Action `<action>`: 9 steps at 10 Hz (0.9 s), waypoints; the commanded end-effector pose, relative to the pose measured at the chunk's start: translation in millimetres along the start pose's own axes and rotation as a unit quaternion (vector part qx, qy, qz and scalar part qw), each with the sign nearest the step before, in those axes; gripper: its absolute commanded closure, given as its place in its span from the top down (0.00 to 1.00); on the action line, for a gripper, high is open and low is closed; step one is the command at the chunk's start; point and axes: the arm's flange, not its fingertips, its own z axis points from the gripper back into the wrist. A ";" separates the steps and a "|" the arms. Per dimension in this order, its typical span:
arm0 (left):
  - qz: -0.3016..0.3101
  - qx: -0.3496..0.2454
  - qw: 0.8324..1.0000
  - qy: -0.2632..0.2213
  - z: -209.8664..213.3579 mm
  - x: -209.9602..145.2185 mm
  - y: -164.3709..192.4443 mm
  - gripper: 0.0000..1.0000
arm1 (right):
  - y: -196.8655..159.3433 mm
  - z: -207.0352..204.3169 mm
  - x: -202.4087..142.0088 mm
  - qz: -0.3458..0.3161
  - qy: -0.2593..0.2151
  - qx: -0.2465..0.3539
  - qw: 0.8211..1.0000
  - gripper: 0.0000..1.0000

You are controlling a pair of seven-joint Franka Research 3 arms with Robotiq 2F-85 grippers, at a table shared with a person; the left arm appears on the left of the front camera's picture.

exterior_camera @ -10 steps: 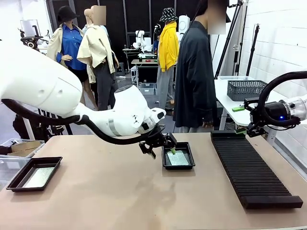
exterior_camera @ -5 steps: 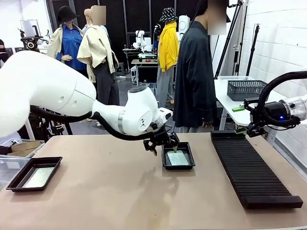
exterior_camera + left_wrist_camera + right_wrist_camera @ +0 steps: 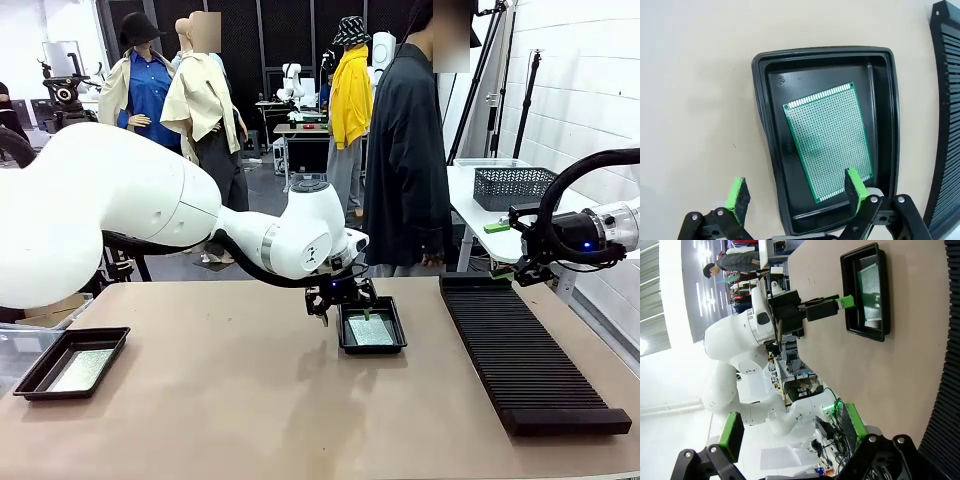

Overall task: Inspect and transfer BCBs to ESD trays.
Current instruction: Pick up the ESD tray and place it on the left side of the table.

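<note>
1. BCBs lie one to a tray: one green board rests flat on the floor of the ESD tray near the middle of the table, turned a little askew to the tray's walls.
2. In the front view this tray sits toward the table's far edge, with its board inside it.
3. A second board lies flat in the other ESD tray, which stands at the table's left edge, well apart from the first.
4. The left gripper hangs just above the middle tray's near-left rim, its jaws spread wide and holding nothing; in the left wrist view one green pad stands over the bare table and the other over the board's near corner.
5. A long ribbed black rack runs along the table's right side, beside the middle tray.
6. The right gripper hovers at the rack's far end, above the table's far right corner; its jaws are wide apart and empty.
7. A person in a dark coat stands at the far edge.
</note>
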 end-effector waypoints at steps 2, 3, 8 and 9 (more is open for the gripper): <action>0.013 0.025 1.000 0.001 -4.5 8.3 -5.1 1.00 | -0.6 -1.3 -1.6 -0.003 -0.003 -0.005 1.000 1.00; 0.008 0.023 1.000 0.006 -4.9 8.1 -3.8 0.97 | -0.6 -1.3 -1.6 -0.003 -0.003 -0.005 1.000 1.00; -0.002 0.020 1.000 0.014 -2.6 6.7 -0.1 0.32 | -0.6 -1.3 -1.6 -0.003 -0.003 -0.005 1.000 1.00; -0.007 0.020 1.000 0.015 -2.5 7.3 1.9 0.12 | -0.6 -1.3 -1.6 -0.003 -0.003 -0.005 1.000 1.00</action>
